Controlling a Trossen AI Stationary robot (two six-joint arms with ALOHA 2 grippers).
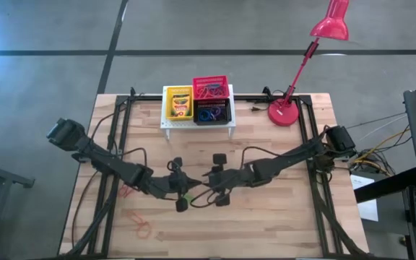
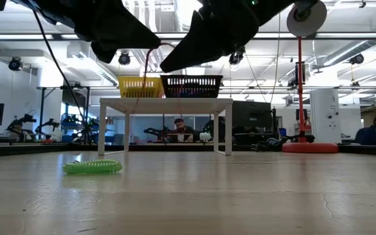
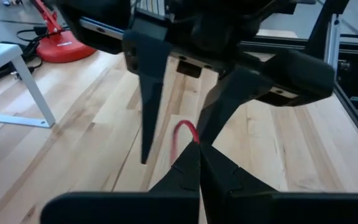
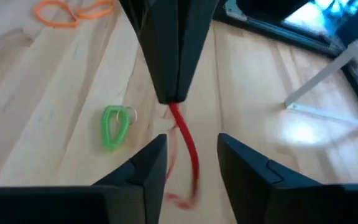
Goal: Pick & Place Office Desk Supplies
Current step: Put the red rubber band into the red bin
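My left gripper (image 3: 199, 158) is shut on a thin red elastic loop (image 4: 185, 146) above the middle of the table. My right gripper (image 4: 191, 162) faces it from the right, open, with one finger on either side of the hanging loop; I cannot tell whether it touches it. A green coiled loop (image 4: 115, 127) (image 2: 93, 166) lies flat on the wood just below the two grippers. On the white stand (image 1: 197, 128) at the far edge stand a yellow basket (image 1: 178, 105) with a crayon box, a red basket (image 1: 211, 88) and a black basket (image 1: 212, 113). My left gripper pinches the red loop's upper end (image 4: 174, 109) between its two shut fingertips. The fingers come slanting down from the table's left. The loop hangs slack below them, clear of the table.
Orange loops (image 4: 73, 9) and red loops (image 1: 126, 191) lie on the wood toward the near left (image 1: 141, 227). A red desk lamp has its base (image 1: 283, 112) at the far right, beside the stand. Black frame rails run along both sides of the table.
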